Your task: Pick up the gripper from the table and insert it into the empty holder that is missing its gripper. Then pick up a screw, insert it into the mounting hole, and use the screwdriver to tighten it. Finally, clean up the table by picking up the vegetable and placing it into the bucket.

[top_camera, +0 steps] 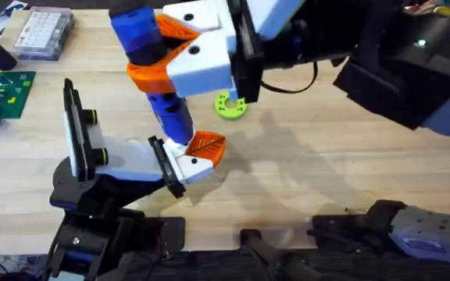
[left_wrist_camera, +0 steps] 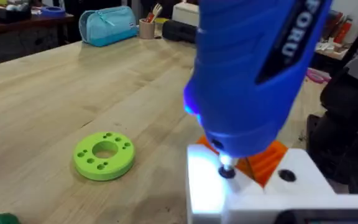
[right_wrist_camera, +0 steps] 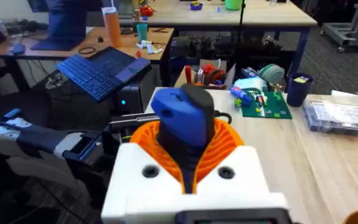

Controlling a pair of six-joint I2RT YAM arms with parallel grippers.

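Note:
The blue screwdriver (top_camera: 162, 86) stands nearly upright over the table's middle, and my right gripper (top_camera: 160, 51) is shut on its upper body with its orange pads. From the right wrist, the screwdriver's blue top (right_wrist_camera: 182, 115) sits between those pads. Its metal bit (left_wrist_camera: 227, 169) rests in a mounting hole of the white gripper piece (left_wrist_camera: 253, 193) with an orange ribbed pad. That piece (top_camera: 196, 156) is seated in the holder at the front of my left gripper (top_camera: 182, 164). The screw is hidden under the bit. The vegetable and the bucket are only just in view at the left wrist picture's left edge.
A lime-green ring with holes (top_camera: 230, 105) lies on the wood just right of the screwdriver, also seen at the ring (left_wrist_camera: 104, 154). A clear parts box (top_camera: 44, 31) and a green circuit board (top_camera: 2, 94) sit far left. The right arm's dark links (top_camera: 397, 62) cover the upper right.

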